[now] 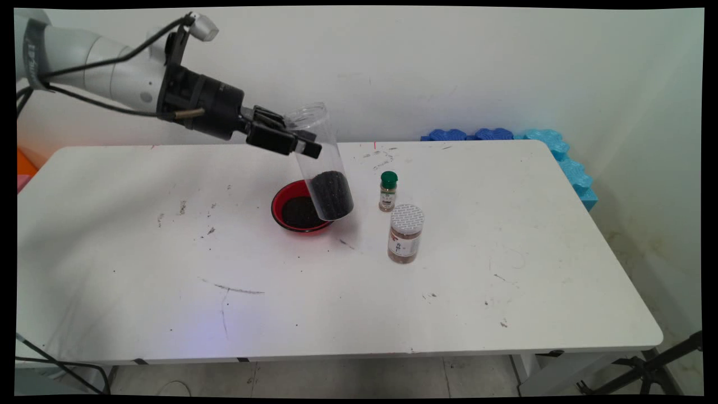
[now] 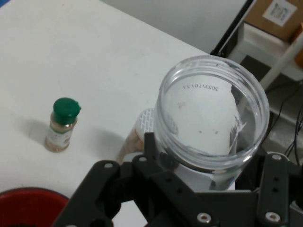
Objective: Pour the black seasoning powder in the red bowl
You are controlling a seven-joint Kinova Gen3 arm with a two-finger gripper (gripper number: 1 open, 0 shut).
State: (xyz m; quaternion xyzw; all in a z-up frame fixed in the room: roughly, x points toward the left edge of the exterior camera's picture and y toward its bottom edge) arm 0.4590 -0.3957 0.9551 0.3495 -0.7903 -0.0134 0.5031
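Clamped around the upper half of a clear plastic jar point(image 1: 323, 163) was the black gripper point(image 1: 300, 143). Tilted above the red bowl point(image 1: 283, 197), it held dark grains; light, slippery, best gripped mid-wall. A green-capped spice bottle point(image 1: 387, 191) stood at three o'clock.

— Is any writing legible here?
— One string only: the clear jar point(image 2: 211, 120) carries a printed number on its wall, seen mirrored through the plastic in the hand view, which seems to read 2023/10/23.
— And the two spice bottles?
— The green-capped bottle point(image 1: 387, 191) and the white-lidded jar point(image 1: 405, 233) both wear labels, but their print is too small to make out.
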